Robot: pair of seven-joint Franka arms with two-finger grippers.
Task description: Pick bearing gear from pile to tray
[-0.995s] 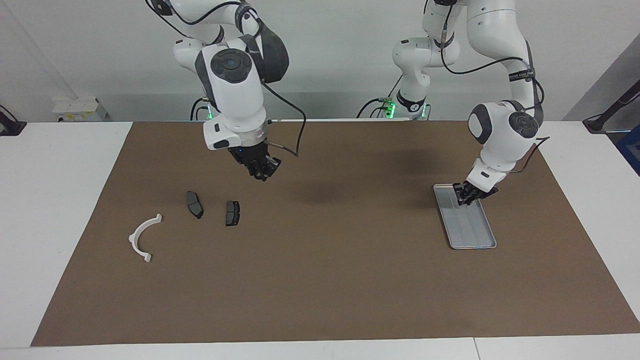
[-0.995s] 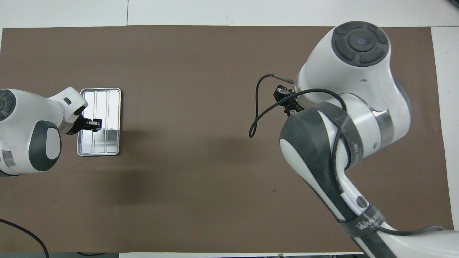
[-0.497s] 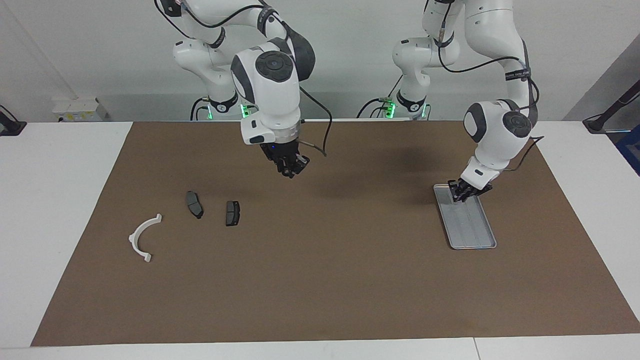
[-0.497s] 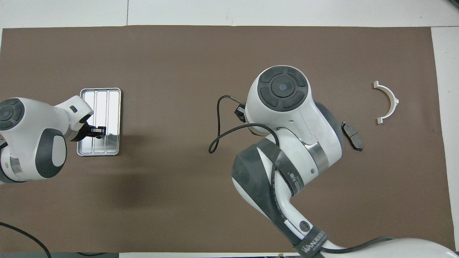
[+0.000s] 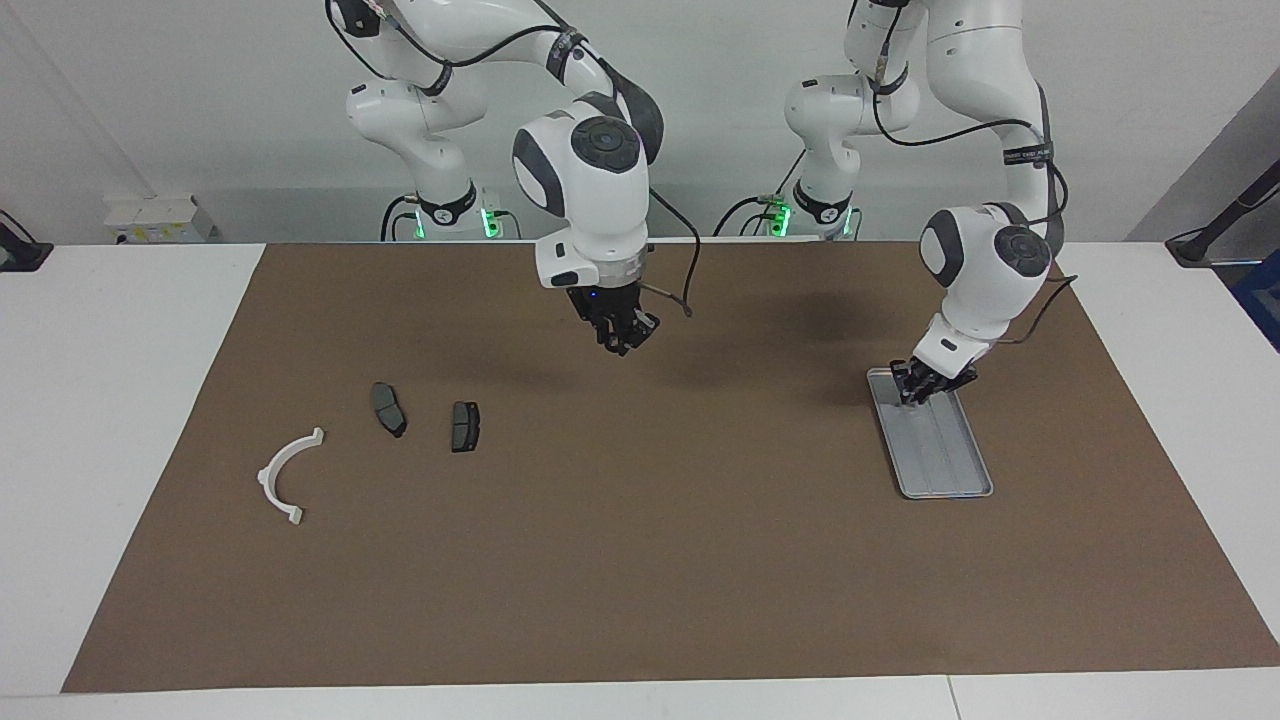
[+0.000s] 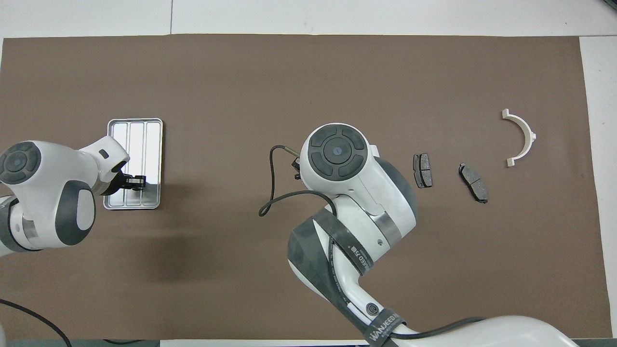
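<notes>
We see the left gripper (image 5: 915,392) low over the tray (image 5: 950,465), jaws shut, seemingly empty. The right gripper (image 5: 622,338) hangs mid-table; its jaws we cannot read. Brake pads (image 5: 464,426) and white arc (image 5: 285,476) lie toward the right arm's end.

Bright even light from above, soft arm shadows on the brown mat (image 5: 640,560), glare on the tray (image 6: 149,140), sharp focus

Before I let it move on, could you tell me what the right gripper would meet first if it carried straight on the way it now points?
Probably the brown mat: the right gripper hangs pointing down over bare mat, with nothing visible under it.
</notes>
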